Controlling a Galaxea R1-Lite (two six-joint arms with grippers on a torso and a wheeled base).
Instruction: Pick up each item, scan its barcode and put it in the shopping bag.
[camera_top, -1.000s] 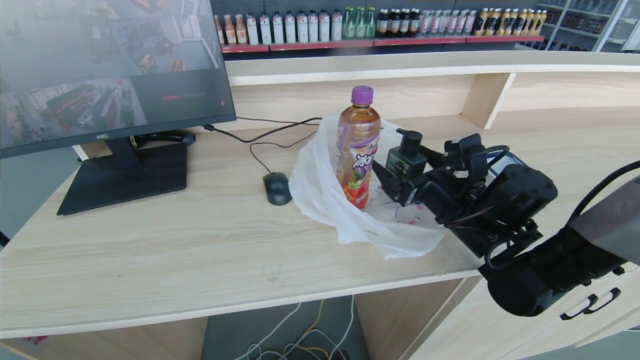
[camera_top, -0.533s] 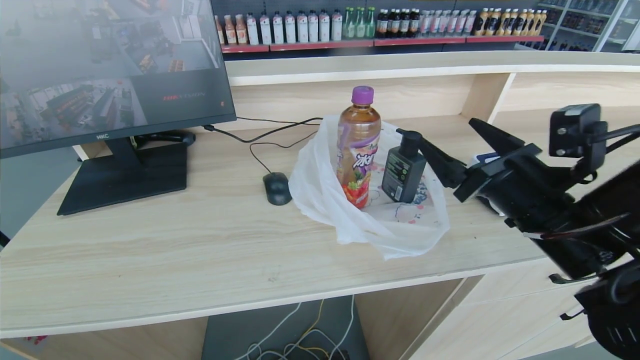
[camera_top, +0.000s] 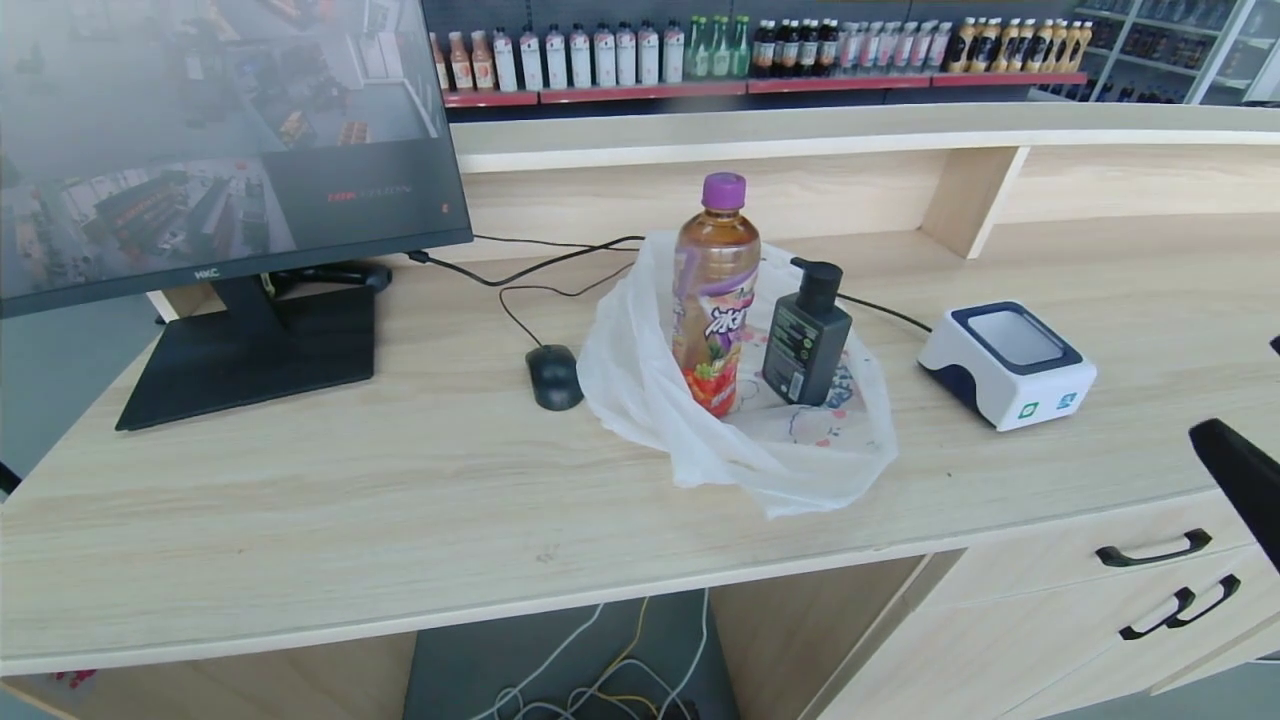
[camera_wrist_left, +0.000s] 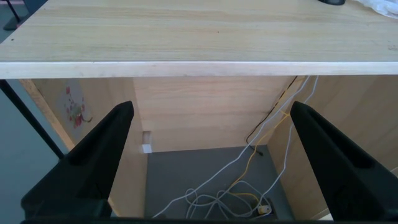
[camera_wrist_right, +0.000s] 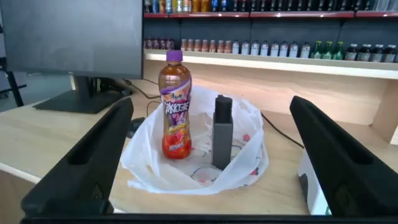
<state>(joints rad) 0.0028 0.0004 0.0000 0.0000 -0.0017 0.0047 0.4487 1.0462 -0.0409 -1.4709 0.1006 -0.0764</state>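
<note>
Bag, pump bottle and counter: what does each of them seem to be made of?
The bag looks like thin white plastic film: slightly see-through, softly crumpled. The pump bottle is probably hard plastic, dark and matte. The counter is light wood or wood-look laminate; grain lines show, but I cannot tell which.

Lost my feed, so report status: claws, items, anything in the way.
Left claw open, low before counter. Right claw open, facing bag. Drink bottle, pump bottle upright in bag. Scanner beside bag.
</note>
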